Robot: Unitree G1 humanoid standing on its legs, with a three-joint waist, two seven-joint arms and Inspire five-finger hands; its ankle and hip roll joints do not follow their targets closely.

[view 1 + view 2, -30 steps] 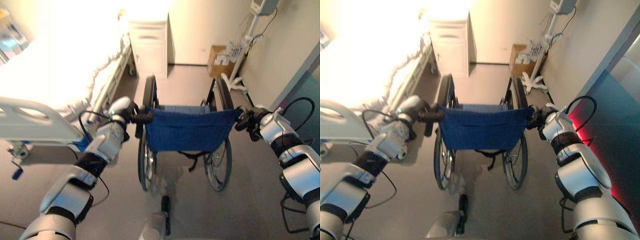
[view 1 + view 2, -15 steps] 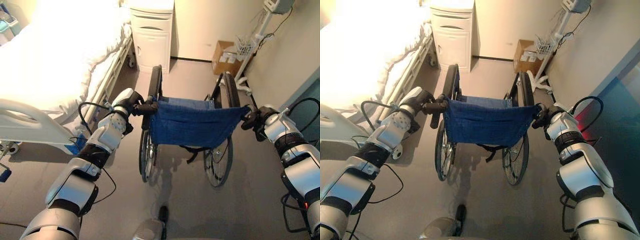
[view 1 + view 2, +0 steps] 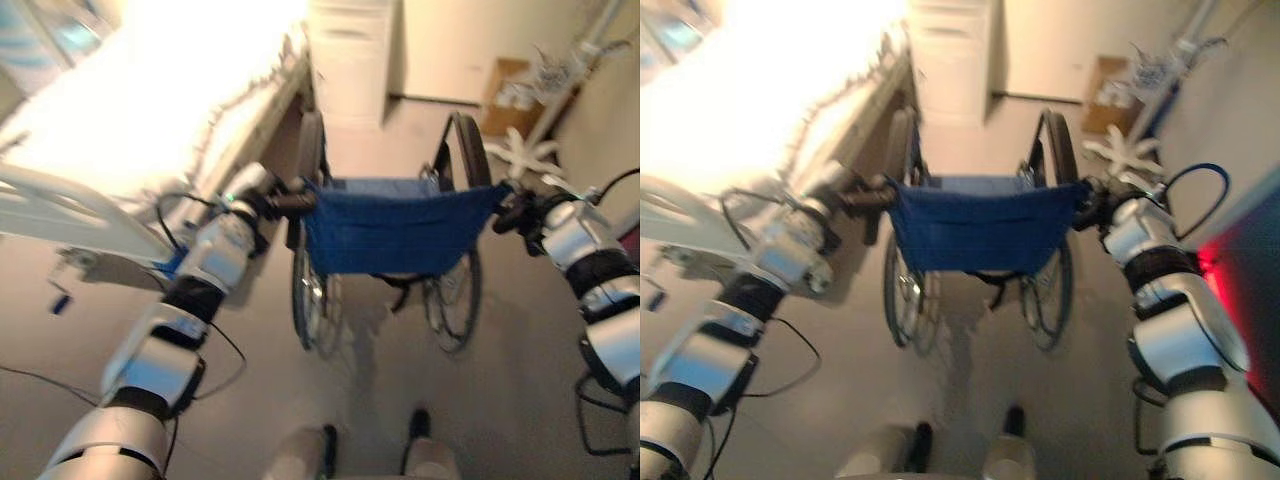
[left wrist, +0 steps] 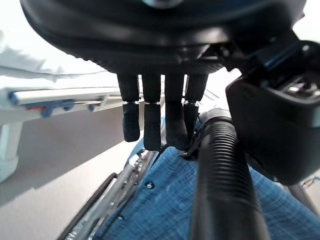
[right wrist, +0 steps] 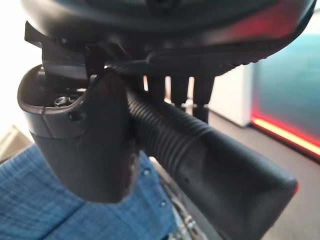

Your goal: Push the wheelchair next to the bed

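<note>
Wheelchair (image 3: pixel 390 250) stands on the grey floor (image 3: pixel 500 400) straight ahead of me, its blue sling back facing me, just beside the bed (image 3: pixel 150 110), which runs along my left with white bedding and a pale rail at its near end. Past the chair I see a white cabinet (image 3: pixel 352 50) at the head of the bed, then a cardboard box (image 3: pixel 510 95) and a white wheeled stand base (image 3: pixel 525 155) off to the right by the wall. My left hand (image 3: pixel 262 200) is on the chair's left push handle (image 4: pixel 220 170); the fingers (image 4: pixel 152 125) hang curled over the ribbed black grip with the thumb beside it. My right hand (image 3: pixel 520 212) is on the right push handle (image 5: pixel 215 165), fingers and thumb wrapped round that grip too.
</note>
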